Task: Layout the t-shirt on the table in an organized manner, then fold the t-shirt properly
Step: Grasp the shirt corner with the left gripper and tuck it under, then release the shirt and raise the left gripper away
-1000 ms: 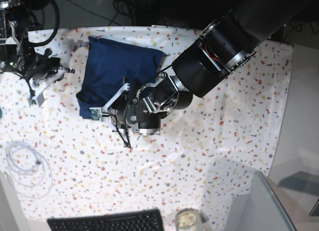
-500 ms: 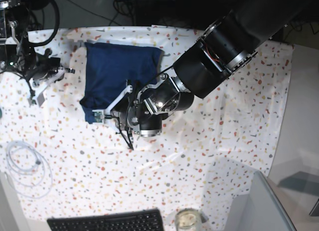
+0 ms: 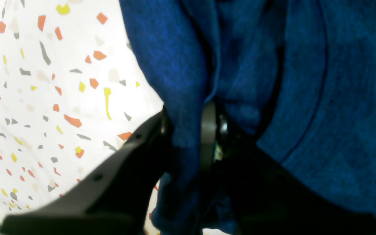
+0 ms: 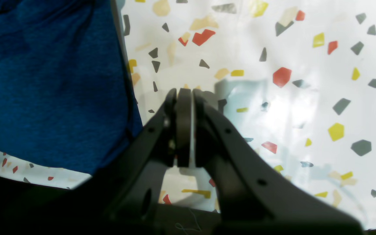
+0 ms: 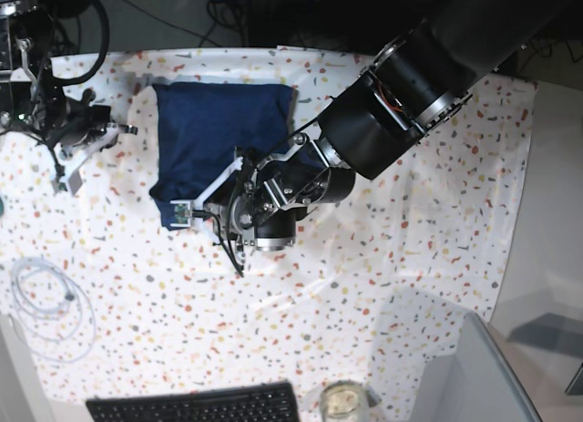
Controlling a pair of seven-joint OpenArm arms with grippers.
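Observation:
The navy t-shirt (image 5: 219, 130) lies folded into a rough rectangle at the back left of the speckled table (image 5: 410, 258). My left gripper (image 5: 185, 209) sits at the shirt's front right corner. In the left wrist view that gripper (image 3: 188, 124) is shut on a bunched fold of the t-shirt (image 3: 305, 98), and cloth hangs down between the dark fingers (image 3: 207, 130). My right gripper (image 5: 69, 174) stays left of the shirt, apart from it. Its jaws are shut with nothing between them (image 4: 184, 98), and the t-shirt (image 4: 44, 81) lies off to its side.
A coiled white cable (image 5: 50, 303) lies at the front left. A black keyboard (image 5: 196, 406) and a glass jar (image 5: 344, 402) sit at the front edge. A grey panel (image 5: 483, 376) rises at the front right. The left arm's bulky body (image 5: 401, 103) spans the table's back right.
The left gripper has pulled the shirt's front corner slightly, and the shirt has gone from a tilted, puffed shape to a flatter, squarer rectangle. The right arm has not moved.

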